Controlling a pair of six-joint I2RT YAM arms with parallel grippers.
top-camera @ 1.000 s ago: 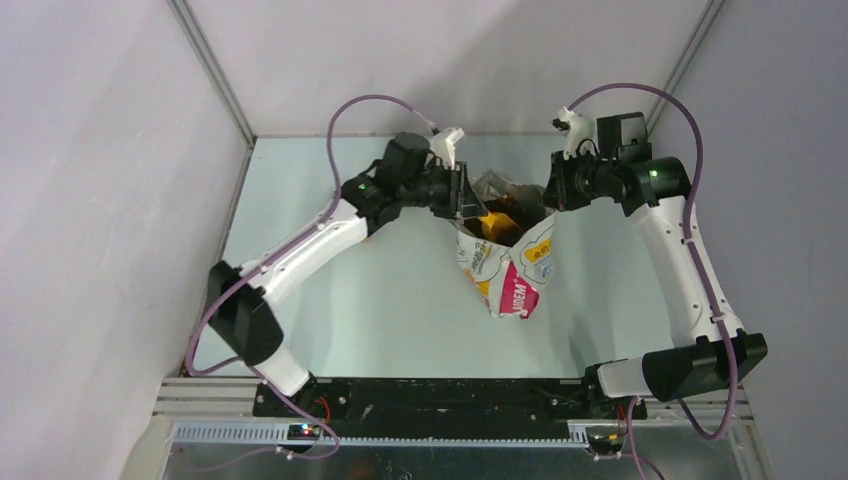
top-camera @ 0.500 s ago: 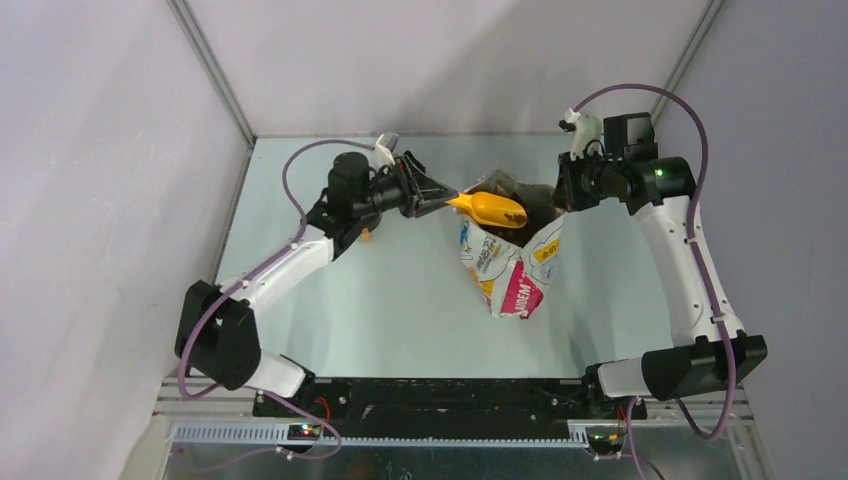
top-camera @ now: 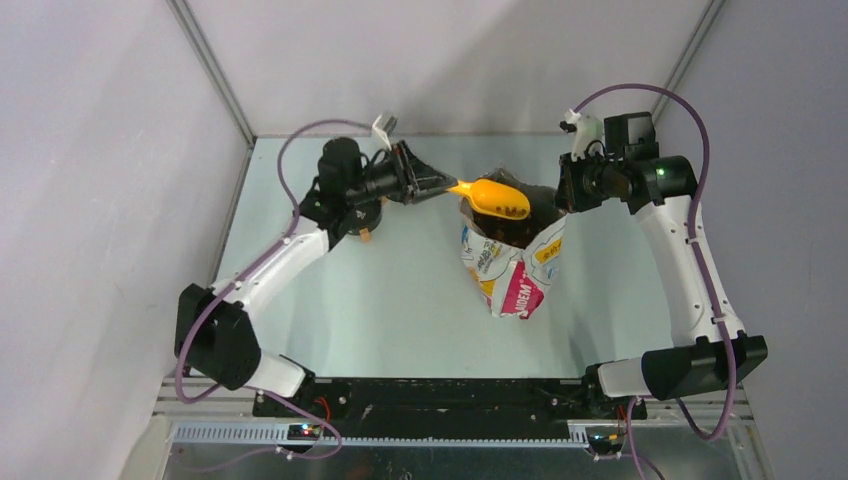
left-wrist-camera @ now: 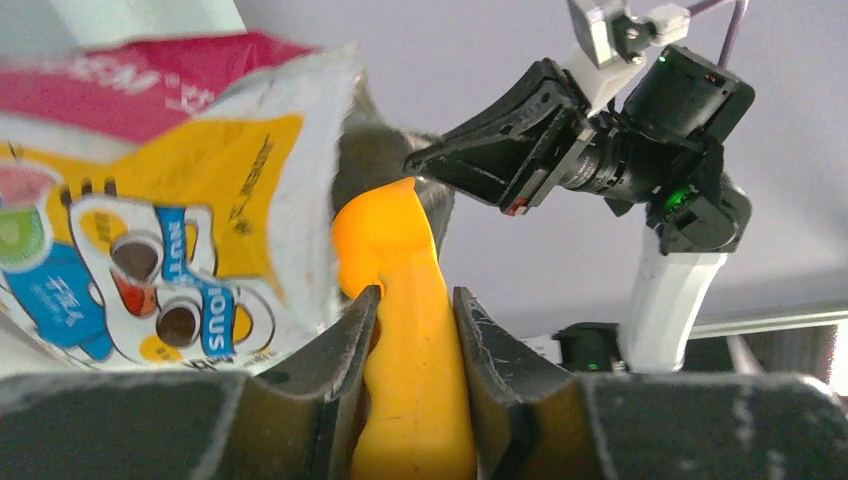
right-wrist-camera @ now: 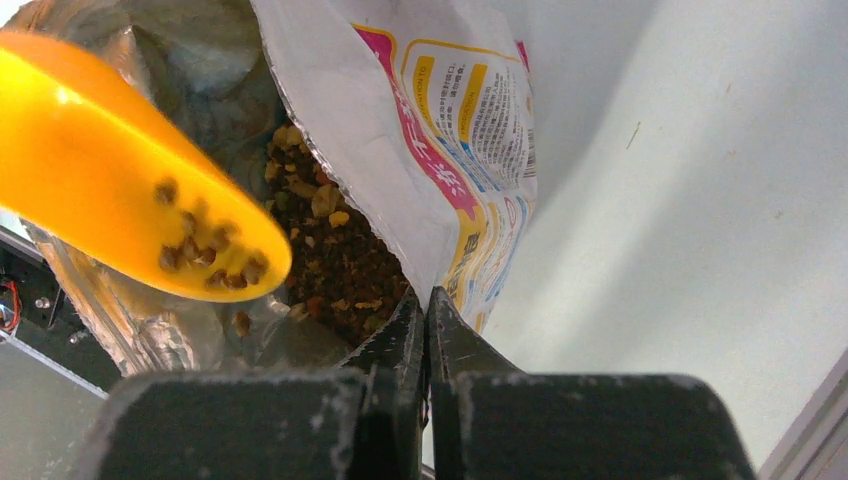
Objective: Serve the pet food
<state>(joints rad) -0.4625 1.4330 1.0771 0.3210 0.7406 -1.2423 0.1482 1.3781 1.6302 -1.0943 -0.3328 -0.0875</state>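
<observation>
We judged ourselves partway through the serving. Our left gripper [left-wrist-camera: 412, 295] pinched the handle of the orange scoop [top-camera: 495, 197], whose bowl hung at the mouth of the bag [top-camera: 510, 265] and carried only a thin scatter of pet food [right-wrist-camera: 210, 258]; most of it lay deep inside the bag. Our right gripper [right-wrist-camera: 425, 300] was pressed together on the bag's rim, holding the mouth open. Carrying the load away and tipping it out remained, and we saw a dark dish partly hidden under our left arm. The scoop sat just beside the bag's printed edge, which could catch it. Bare table [top-camera: 380, 290] lay open on the near side, with the walls well apart from the bag.
</observation>
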